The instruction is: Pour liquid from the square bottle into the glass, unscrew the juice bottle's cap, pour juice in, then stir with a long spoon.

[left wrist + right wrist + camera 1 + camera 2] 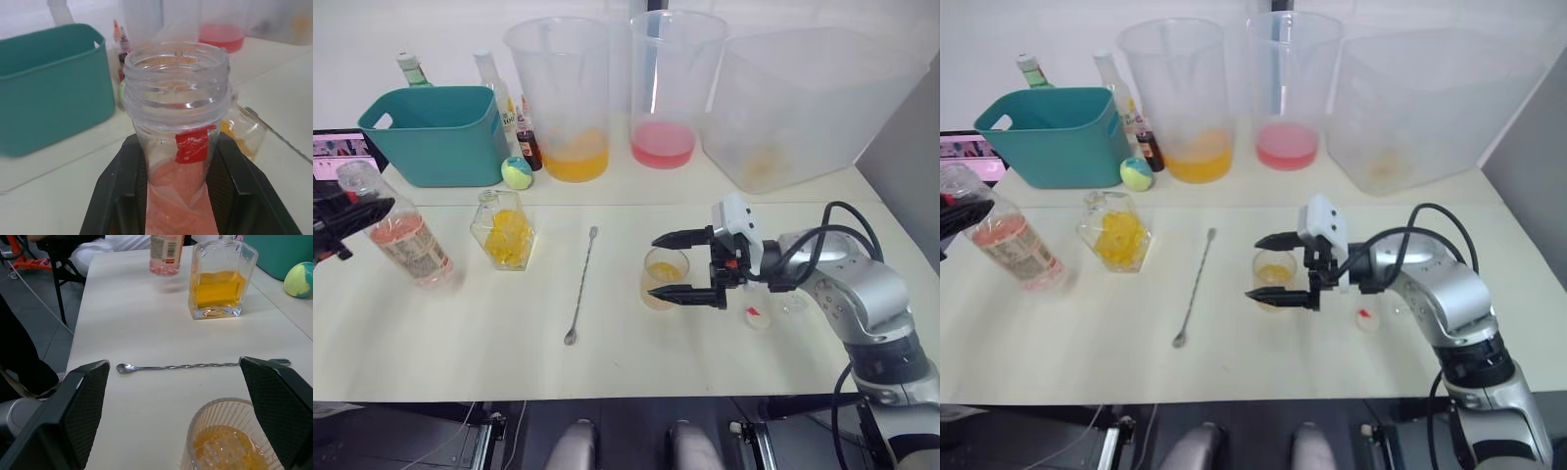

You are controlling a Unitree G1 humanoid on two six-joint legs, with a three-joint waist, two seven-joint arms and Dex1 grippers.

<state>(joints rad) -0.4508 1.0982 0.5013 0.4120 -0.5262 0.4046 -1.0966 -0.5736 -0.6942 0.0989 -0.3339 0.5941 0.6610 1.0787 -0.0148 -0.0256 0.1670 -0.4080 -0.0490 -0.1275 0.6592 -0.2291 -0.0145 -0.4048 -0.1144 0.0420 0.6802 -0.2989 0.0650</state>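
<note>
One juice bottle (401, 233) of clear plastic, uncapped, is held tilted just above the table near its left edge; the left gripper (178, 196) is holding the bottle with its two black fingers just below the neck. Its white label carries print too small to read, and a red strip is sticking under the threaded neck. One white cap (757, 314) with a red mark is lying near the right edge. One ribbed glass (664, 277) holding yellow liquid is standing between the wide-open fingers of the right gripper (685, 266), not touched. One flat-sided square bottle (505, 230) and one twisted metal long spoon (580, 284) are resting mid-table (460, 333). Two clear pitchers (560, 93) and one teal bin (440, 132) are standing along the far edge.
</note>
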